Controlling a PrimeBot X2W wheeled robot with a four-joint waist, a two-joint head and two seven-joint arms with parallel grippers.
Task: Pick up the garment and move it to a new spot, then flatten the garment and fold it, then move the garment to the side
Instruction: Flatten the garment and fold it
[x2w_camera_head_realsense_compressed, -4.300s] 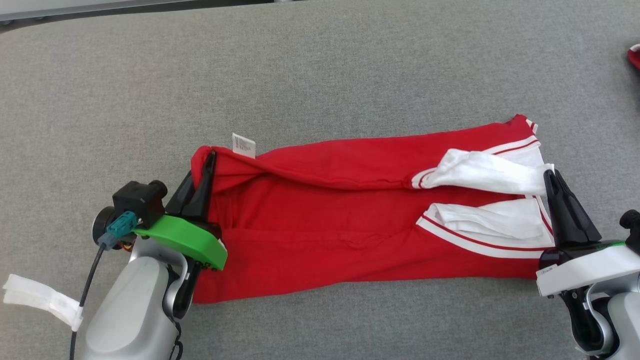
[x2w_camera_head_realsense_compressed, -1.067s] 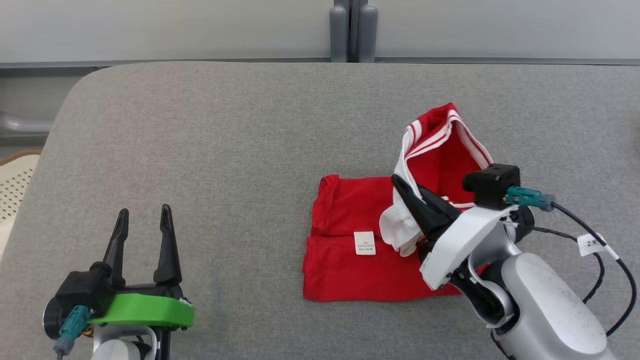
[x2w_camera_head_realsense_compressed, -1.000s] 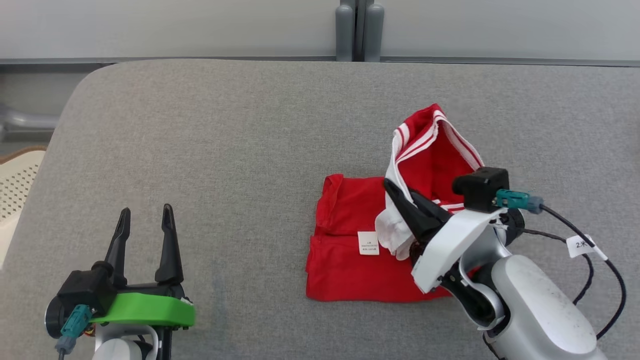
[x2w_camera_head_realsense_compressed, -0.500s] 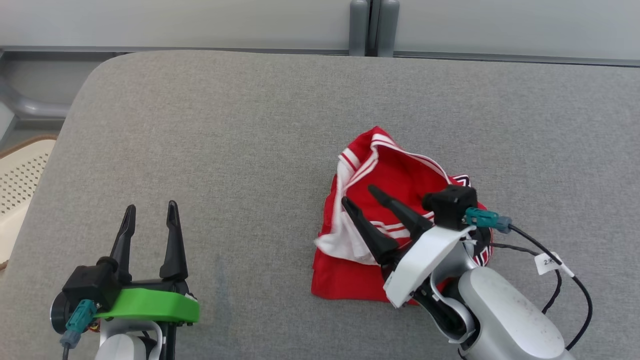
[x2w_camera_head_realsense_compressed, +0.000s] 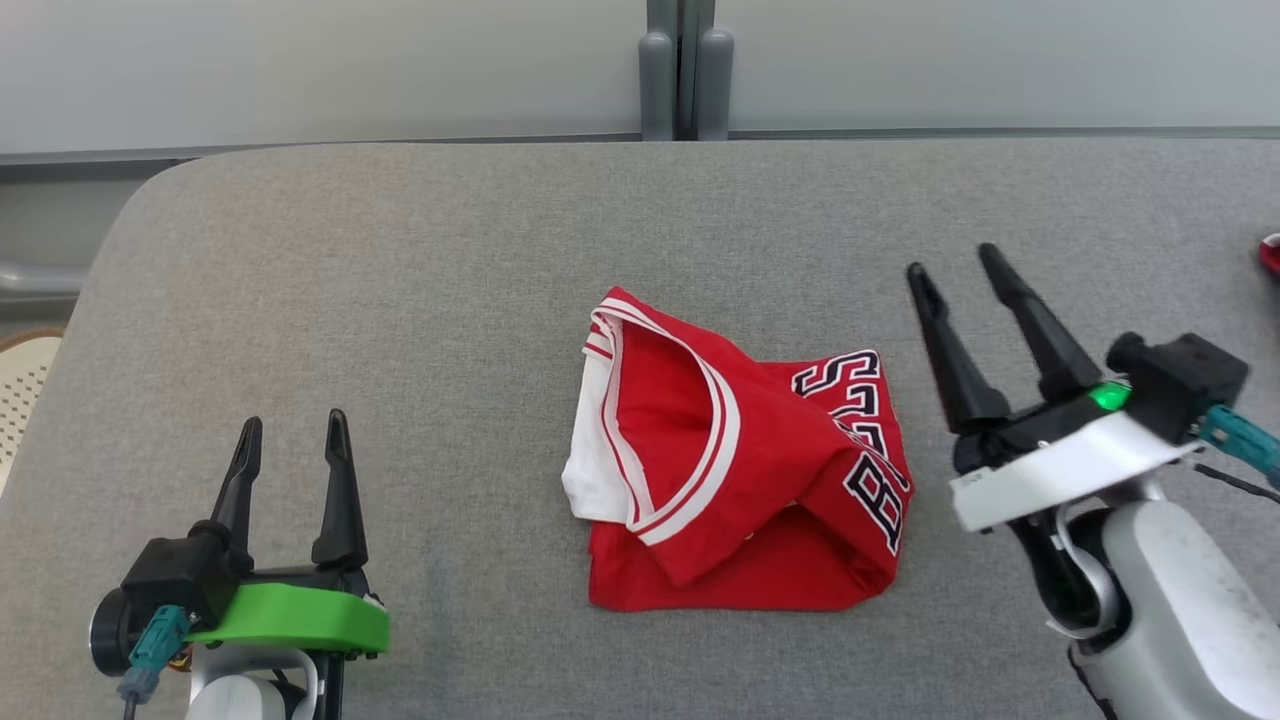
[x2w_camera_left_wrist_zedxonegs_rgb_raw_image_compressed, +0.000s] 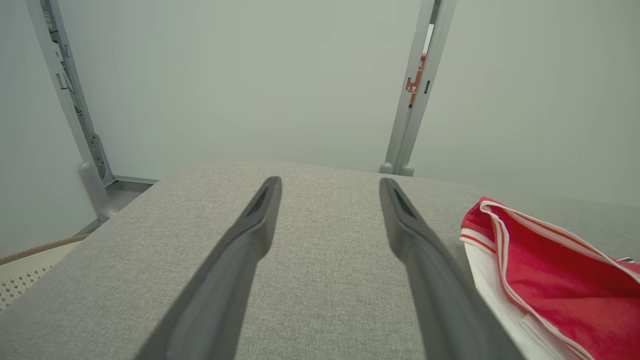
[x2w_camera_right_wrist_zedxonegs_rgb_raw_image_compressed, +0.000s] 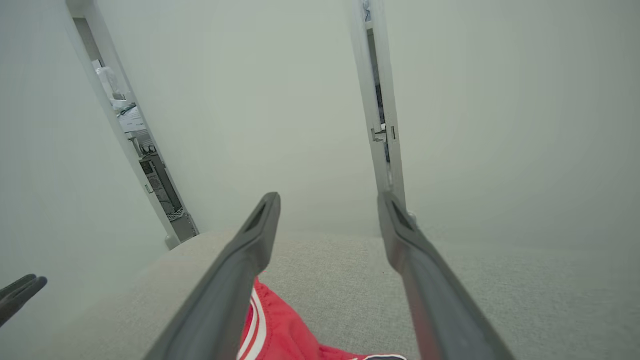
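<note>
The garment is a red jersey with white trim and dark lettering, lying folded in a loose bundle at the middle of the grey padded table. Its white-edged side also shows in the left wrist view, and a red corner in the right wrist view. My right gripper stands open just right of the bundle, apart from it, with nothing between its fingers. Far to the bundle's left, near the front edge, my left gripper is open and empty too.
A grey post rises behind the table against a pale wall. A red scrap lies at the table's far right edge. A perforated white object stands off the table's left side.
My right gripper opened, let go of the garment's raised half, and drew back to the right. The folded-over half has dropped onto the bundle. The camera has shifted. The left gripper opened and moved up and away.
</note>
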